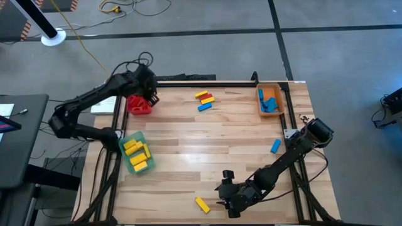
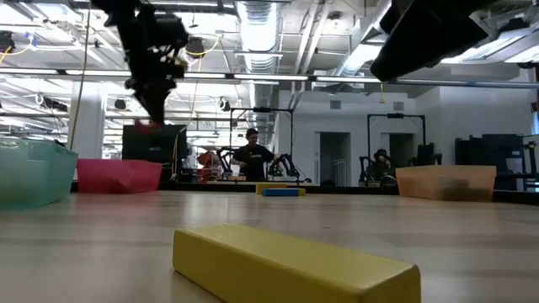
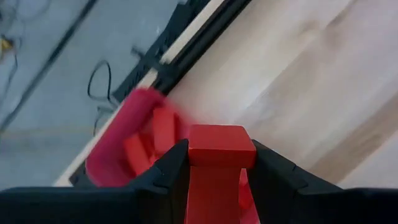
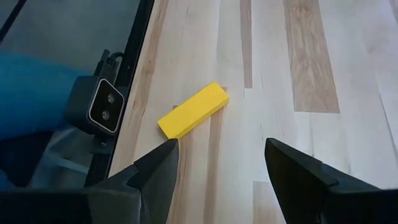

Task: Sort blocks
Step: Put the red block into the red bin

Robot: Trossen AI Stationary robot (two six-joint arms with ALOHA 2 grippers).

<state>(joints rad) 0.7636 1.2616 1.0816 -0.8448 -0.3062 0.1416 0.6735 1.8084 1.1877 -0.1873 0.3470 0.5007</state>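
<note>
My left gripper point(image 1: 149, 95) hangs over the red tray point(image 1: 139, 105) at the table's far left, shut on a red block point(image 3: 221, 149). The tray point(image 3: 127, 152) holds other red blocks. Near the front edge my right gripper point(image 4: 221, 163) stands open above the table, with a yellow block point(image 4: 193, 111) lying flat a little ahead of its fingers and not touched. The same yellow block point(image 1: 201, 204) lies to the left of the right gripper point(image 1: 225, 188) in the high view. My left gripper pinches the red block between its two fingers point(image 3: 169, 169), which press on its two opposite sides near the end point(image 3: 219, 138) that sticks out past the fingertips. The fingers slant down from above. The block is lifted clear, above the table beside the red tray.
A green tray point(image 1: 135, 152) with yellow blocks stands at the left edge, an orange tray point(image 1: 270, 100) with blue blocks at the far right. Loose yellow, red and blue blocks point(image 1: 204, 99) lie at the far middle; one blue block point(image 1: 275, 146) lies at the right.
</note>
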